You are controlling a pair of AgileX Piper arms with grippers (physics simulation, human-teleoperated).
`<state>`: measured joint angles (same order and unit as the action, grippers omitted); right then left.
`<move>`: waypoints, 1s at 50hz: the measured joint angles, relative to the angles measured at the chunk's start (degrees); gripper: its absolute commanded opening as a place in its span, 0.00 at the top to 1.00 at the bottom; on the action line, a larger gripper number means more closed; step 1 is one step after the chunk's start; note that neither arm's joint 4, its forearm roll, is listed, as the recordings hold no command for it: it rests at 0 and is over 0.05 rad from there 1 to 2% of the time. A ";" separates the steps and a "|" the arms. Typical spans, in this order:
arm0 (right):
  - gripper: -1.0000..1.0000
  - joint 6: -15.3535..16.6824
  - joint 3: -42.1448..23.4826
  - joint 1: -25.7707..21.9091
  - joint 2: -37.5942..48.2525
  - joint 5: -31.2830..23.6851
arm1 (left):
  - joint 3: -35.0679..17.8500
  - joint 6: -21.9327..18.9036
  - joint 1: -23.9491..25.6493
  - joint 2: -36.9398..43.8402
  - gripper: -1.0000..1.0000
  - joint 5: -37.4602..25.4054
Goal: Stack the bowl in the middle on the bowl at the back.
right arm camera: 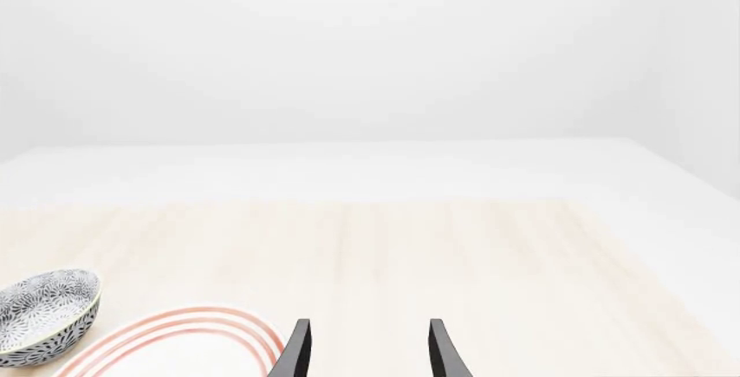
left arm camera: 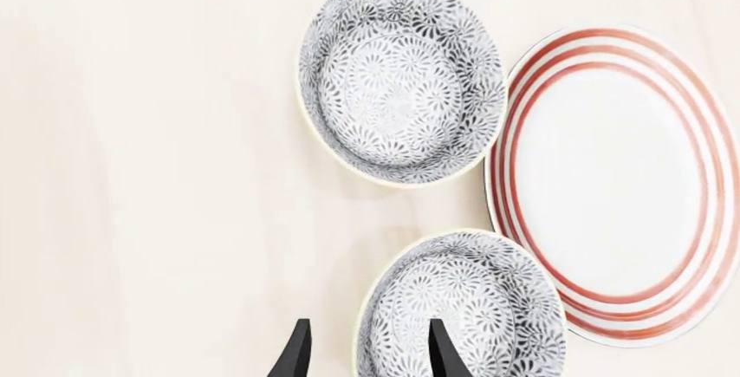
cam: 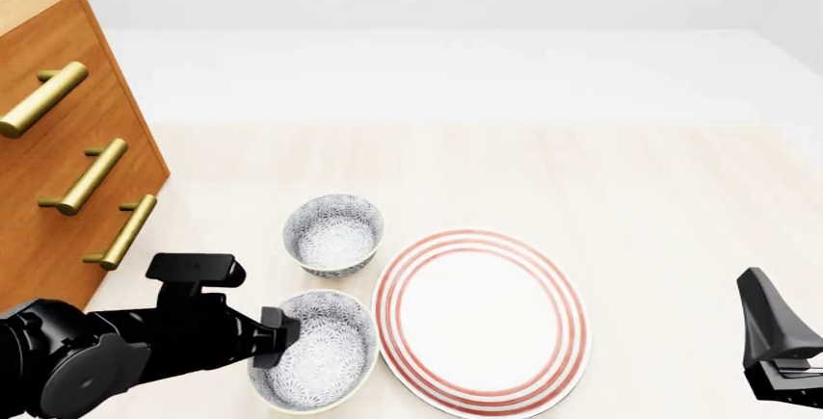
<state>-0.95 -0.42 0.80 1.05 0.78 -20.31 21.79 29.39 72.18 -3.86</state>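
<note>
Straddling the near bowl's (cam: 316, 364) nine-o'clock rim, the left gripper (left arm camera: 364, 351) gapes open, holding nothing. Rigid, glossy, probably slippery: pinch that rim. The back bowl (cam: 334, 234) sits at twelve o'clock. The right gripper (right arm camera: 364, 351) idles open.

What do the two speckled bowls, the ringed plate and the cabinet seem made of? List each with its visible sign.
Being renders, these are guesses.
Bowl in the middle and bowl at the back: glazed ceramic, judging by the printed dark floral pattern and pale rim.
Plate: glossy white ceramic with painted red rings.
Cabinet: finished wood showing warm grain; handles look like brass.
</note>
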 measured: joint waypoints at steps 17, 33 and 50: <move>0.00 0.00 0.01 -0.01 -0.30 -0.26 | 2.41 1.56 1.08 2.88 1.00 4.74; 0.00 0.06 -0.02 -0.01 -0.51 -0.43 | 2.12 1.05 0.55 -1.16 1.00 1.10; 0.00 0.38 -0.16 -0.13 -0.72 -0.50 | -0.94 1.29 0.92 -13.03 1.00 -11.03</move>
<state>-0.57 -0.58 0.67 0.33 0.28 -21.25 23.09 30.31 59.15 -14.90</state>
